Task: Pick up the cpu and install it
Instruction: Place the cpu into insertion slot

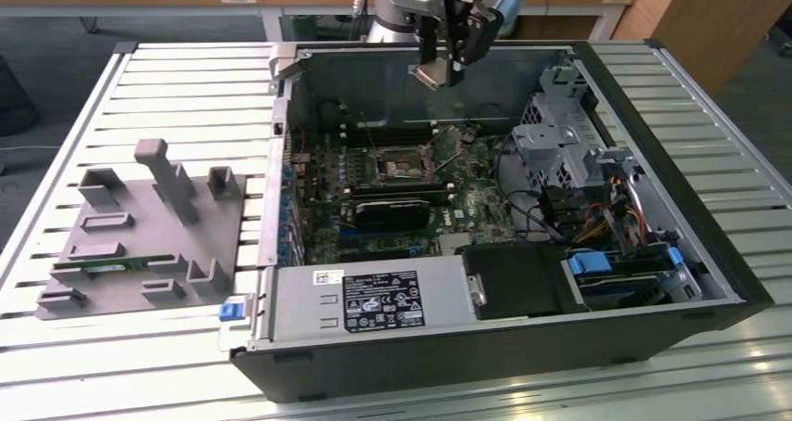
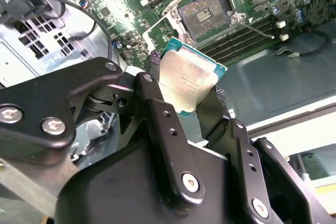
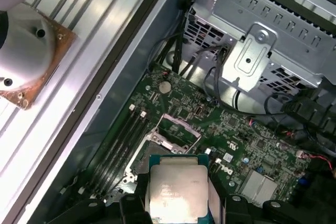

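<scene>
- Jaws clenched on the cpu, gripping two opposite edges
- cpu held aloft above the open computer case
- Open socket below, apart from the cpu

Slatted metal table, open computer case (lying flat), grey parts holder

Dull silvery metal cpu lid
</scene>
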Tool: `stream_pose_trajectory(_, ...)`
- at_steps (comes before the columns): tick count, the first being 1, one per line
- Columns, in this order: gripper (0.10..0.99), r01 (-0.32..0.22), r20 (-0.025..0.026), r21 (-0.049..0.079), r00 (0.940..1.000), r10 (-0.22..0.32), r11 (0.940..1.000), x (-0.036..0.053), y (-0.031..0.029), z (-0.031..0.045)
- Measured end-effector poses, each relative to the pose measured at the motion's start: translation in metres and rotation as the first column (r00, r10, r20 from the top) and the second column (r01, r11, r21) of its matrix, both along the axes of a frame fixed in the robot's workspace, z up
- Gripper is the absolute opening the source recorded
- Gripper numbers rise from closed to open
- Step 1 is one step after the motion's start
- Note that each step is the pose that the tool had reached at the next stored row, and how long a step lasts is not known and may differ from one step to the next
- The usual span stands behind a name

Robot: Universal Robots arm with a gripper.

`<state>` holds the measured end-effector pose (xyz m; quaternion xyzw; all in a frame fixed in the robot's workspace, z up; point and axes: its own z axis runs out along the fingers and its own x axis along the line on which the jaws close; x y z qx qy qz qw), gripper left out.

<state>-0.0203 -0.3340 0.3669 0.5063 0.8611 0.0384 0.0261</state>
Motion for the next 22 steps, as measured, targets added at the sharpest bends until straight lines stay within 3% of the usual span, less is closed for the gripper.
stream_pose_trajectory(6,0.529,0.08,0.0,0.0,0.9968,-0.08,0.9968,0.0,0.0001,-0.0003)
stream_pose_trajectory(11,0.529,0.146,0.0,0.0,0.9893,-0.146,0.9893,-0.0001,0.0002,-0.0006)
stream_pose_trajectory(17,0.529,0.222,0.0,0.0,0.975,-0.222,0.975,-0.0001,0.0003,-0.001)
stream_pose_trajectory(22,0.529,0.286,0.0,0.0,0.9582,-0.286,0.9582,-0.0001,0.0004,-0.0012)
